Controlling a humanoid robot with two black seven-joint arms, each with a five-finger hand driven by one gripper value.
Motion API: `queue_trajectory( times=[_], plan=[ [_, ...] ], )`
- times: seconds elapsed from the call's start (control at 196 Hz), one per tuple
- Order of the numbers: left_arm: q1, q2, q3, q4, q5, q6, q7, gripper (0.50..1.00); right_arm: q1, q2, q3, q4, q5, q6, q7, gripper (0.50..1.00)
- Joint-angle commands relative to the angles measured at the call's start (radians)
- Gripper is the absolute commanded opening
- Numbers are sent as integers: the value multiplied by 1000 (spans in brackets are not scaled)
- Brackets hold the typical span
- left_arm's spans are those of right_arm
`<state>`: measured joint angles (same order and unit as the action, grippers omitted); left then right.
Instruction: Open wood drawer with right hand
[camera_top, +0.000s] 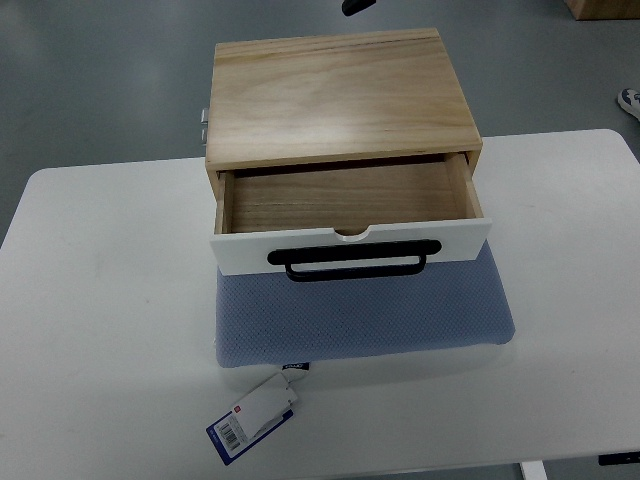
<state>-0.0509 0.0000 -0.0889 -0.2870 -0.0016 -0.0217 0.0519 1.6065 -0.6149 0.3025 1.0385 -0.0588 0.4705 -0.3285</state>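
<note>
No robot hand is shown in the top view, so whether either is wide, narrow or holding anything cannot be told, and places are therefore given by the picture alone.

The wood drawer (350, 205) is seen pulled out toward the lower edge of the view from a light wooden cabinet (340, 95). Its bare wooden interior is exposed, and nothing is seen inside. The drawer is closed at the front by a white front panel (250, 250) with a small half-round notch cut in the middle of its upper edge. A black bar handle (355, 262) is mounted across this panel, roughly centred.

The cabinet is set on a blue-grey padded mat (360, 315), whose textured cloth extends past the drawer front toward the lower edge. A white and blue hang tag (255, 418), printed with a barcode, is attached at the mat's lower left corner and lies on the white surface (90, 320).

A small metal fitting (202, 122) projects from the cabinet's left side. A grey floor (100, 80) is visible beyond the surface. A dark object (358, 6) is cut off by the top edge.
</note>
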Motion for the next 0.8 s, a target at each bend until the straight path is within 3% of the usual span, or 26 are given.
queue_trajectory(
  times=[0.0, 0.179, 0.281, 0.286, 0.393, 0.587, 0.796],
  plan=[
    [0, 0, 0, -3, 0, 0, 0, 1000, -210, 27, 223, -78, -1, -90, 71, 944],
    [0, 0, 0, -3, 0, 2, 0, 1000, -470, 127, 539, -208, -1, -185, 174, 944],
    [0, 0, 0, -3, 0, 2, 0, 1000, -537, 175, 630, -270, -1, -190, 207, 944],
    [0, 0, 0, -3, 0, 3, 0, 1000, -589, 222, 726, -328, 0, -187, 239, 944],
    [0, 0, 0, -4, 0, 3, 0, 1000, -674, 310, 921, -423, 0, -181, 278, 944],
    [0, 0, 1, -8, 2, 3, 0, 1000, -787, 445, 1095, -446, -1, -179, 293, 946],
    [0, 0, 1, -9, 2, 3, 0, 1000, -841, 478, 1121, -471, -1, -179, 335, 946]
  ],
)
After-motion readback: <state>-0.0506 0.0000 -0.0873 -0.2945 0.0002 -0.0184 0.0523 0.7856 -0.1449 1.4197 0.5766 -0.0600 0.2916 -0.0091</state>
